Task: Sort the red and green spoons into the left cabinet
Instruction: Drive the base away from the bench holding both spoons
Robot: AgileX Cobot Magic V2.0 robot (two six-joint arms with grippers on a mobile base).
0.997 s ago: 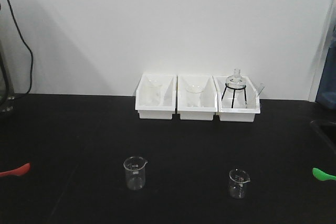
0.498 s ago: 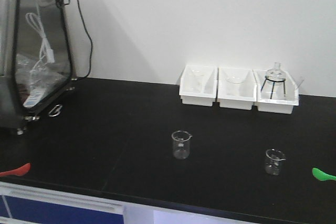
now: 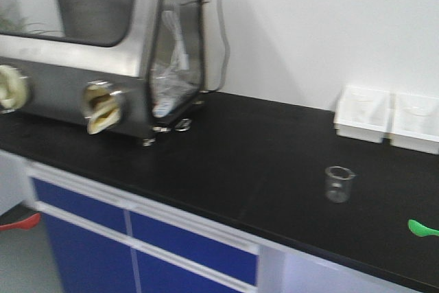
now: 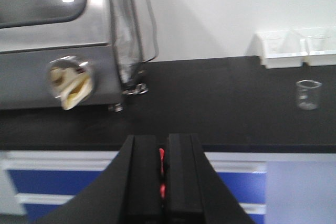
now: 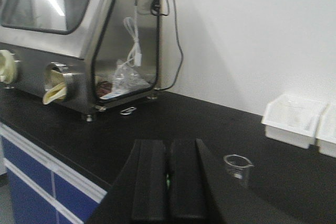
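The red spoon (image 3: pixel 20 222) pokes in at the left edge of the front view, and the green spoon (image 3: pixel 422 227) at the right edge. In the left wrist view my left gripper (image 4: pixel 162 145) is shut on the red spoon (image 4: pixel 161 174), which shows as a red strip between the jaws. In the right wrist view my right gripper (image 5: pixel 168 148) is shut on the green spoon (image 5: pixel 167 180), a thin green sliver between the jaws. The steel glass-fronted cabinet (image 3: pixel 103 46) stands on the left of the black counter (image 3: pixel 240 162), ahead of both grippers (image 4: pixel 52 24) (image 5: pixel 63 24).
A glass beaker (image 3: pixel 339 183) stands on the counter to the right. White trays (image 3: pixel 363 113) sit against the back wall at the right. Blue drawer fronts (image 3: pixel 171 245) run below the counter's front edge. A cable hangs beside the cabinet.
The view has swung left and back from the counter: the cabinet has come into view and the trays and beakers have slid right. Both spoons stay in the same place in frame.
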